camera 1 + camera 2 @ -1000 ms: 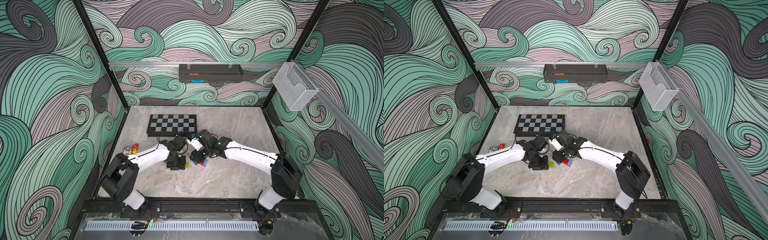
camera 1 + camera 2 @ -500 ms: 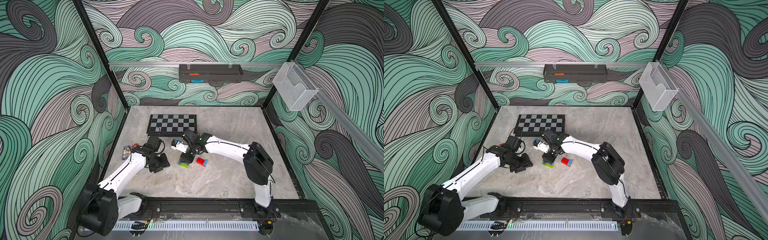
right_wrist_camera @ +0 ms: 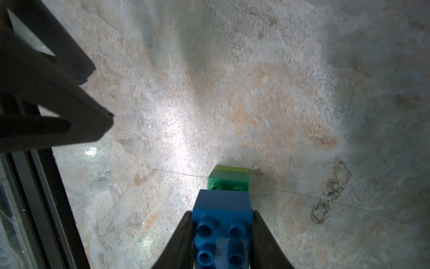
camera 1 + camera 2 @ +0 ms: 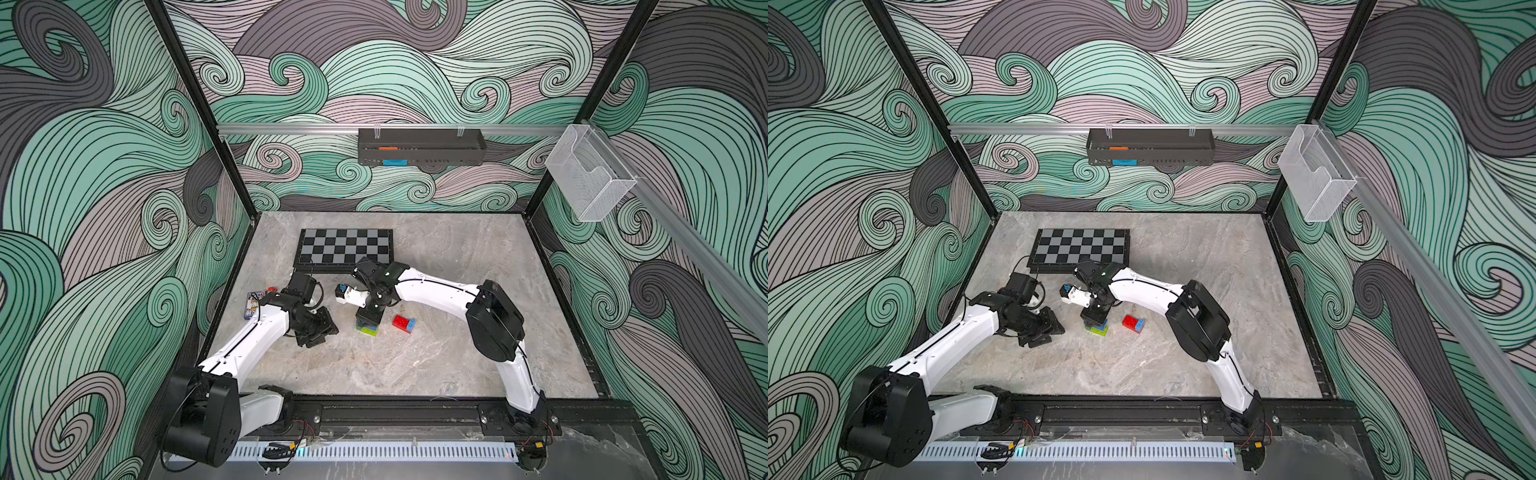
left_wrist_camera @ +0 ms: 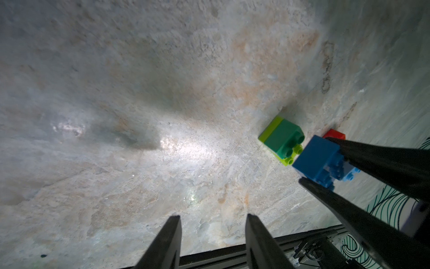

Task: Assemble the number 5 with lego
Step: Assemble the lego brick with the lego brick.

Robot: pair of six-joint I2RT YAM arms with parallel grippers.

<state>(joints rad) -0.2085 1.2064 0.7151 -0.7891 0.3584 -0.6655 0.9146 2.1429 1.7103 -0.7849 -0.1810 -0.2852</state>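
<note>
Grey marbled tabletop [image 4: 436,365] inside swirl-patterned walls [image 4: 104,166]. Right gripper [image 3: 222,212] clamped on dark-blue studded plastic brick [image 3: 222,202], just over small dark-green brick [image 3: 229,180] stacked on long lime-green brick [image 5: 270,129]; contact unclear. Left gripper [image 5: 213,216] nearby, jaws apart, empty. Red plastic brick [image 4: 401,321] touching tiny light-blue brick [image 4: 411,326], lying near stack, apart from it.

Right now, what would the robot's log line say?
left gripper: open, empty | right gripper: shut on dark-blue brick, at dark-green brick atop lime brick | red brick: aside
</note>
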